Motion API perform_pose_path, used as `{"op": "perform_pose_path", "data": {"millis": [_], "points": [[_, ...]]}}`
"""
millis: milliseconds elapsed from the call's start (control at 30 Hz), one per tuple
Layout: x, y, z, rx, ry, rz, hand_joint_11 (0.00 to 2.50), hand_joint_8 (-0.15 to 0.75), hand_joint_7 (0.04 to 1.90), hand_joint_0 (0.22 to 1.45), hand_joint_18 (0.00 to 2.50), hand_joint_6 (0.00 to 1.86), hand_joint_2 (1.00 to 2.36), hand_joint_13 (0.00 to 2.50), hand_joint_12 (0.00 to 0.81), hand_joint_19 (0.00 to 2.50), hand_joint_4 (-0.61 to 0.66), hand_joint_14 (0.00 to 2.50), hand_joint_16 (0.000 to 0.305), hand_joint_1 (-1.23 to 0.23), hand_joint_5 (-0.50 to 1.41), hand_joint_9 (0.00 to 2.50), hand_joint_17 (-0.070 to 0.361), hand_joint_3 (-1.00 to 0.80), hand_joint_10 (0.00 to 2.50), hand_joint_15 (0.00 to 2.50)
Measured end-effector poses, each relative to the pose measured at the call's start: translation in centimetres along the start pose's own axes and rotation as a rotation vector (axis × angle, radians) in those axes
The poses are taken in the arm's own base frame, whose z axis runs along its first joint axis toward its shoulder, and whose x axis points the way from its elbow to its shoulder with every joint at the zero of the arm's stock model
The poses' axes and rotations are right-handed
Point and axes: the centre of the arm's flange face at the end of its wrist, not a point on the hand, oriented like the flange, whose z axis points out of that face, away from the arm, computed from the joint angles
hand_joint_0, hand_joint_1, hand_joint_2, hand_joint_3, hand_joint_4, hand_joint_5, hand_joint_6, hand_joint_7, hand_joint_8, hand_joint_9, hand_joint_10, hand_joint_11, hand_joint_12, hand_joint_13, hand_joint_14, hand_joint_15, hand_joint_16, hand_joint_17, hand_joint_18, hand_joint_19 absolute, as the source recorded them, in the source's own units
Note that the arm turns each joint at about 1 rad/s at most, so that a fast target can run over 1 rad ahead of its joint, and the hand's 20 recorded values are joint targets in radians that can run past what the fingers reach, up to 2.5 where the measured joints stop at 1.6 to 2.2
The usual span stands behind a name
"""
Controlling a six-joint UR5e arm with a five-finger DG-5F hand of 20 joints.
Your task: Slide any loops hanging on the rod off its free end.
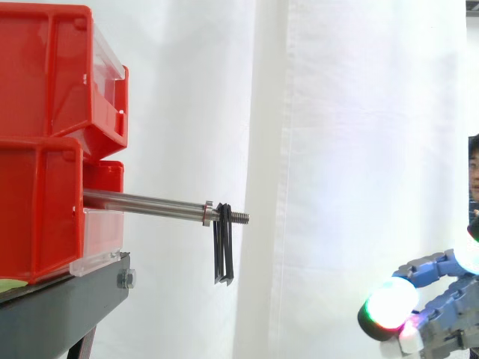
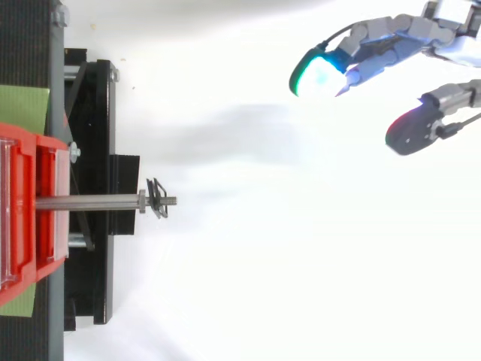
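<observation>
A steel rod (image 1: pixel 142 202) sticks out rightwards from the open front of the lower red bin (image 1: pixel 45 142); from above the rod (image 2: pixel 90 201) is seen ending in a threaded tip. Black loops (image 1: pixel 223 250) hang on it just past a nut, close to the free end, and they show from above as a small dark bundle (image 2: pixel 158 204). My hand (image 1: pixel 438 303) is low at the right edge, well clear of the rod, its glowing fingers relaxed and apart with nothing between them. In the top view the hand (image 2: pixel 391 41) sits at the upper right, far from the loops.
The bins rest on a black stand (image 1: pixel 67 307) at the left. A white curtain hangs behind everything. A person stands at the right edge (image 1: pixel 473 176), partly in view. Open room lies between the rod tip and my hand.
</observation>
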Motion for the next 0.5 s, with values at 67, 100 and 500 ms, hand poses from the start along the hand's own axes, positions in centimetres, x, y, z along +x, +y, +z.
{"op": "perform_pose_path", "data": {"millis": [67,100,500], "points": [[0.3,-0.5,0.4,-0.025,-0.001,-0.046,0.00,0.289,0.76,0.53,0.33,0.50,1.00,0.50,0.264,0.00,0.25,0.00,0.027,-0.66,-0.20,0.68,0.062,-0.47,0.00,0.00],[0.4,-0.6,0.5,-0.035,-0.001,-0.066,0.00,0.289,0.76,0.53,0.33,0.50,1.00,0.50,0.264,0.00,0.25,0.00,0.027,-0.66,-0.20,0.68,0.062,-0.47,0.00,0.00],[2.0,-2.9,3.3,-0.085,0.034,-0.223,0.00,0.292,0.76,0.54,0.35,0.50,1.00,0.52,0.265,0.01,0.25,0.00,0.027,-0.65,-0.19,0.70,0.061,-0.47,0.00,0.00]]}}
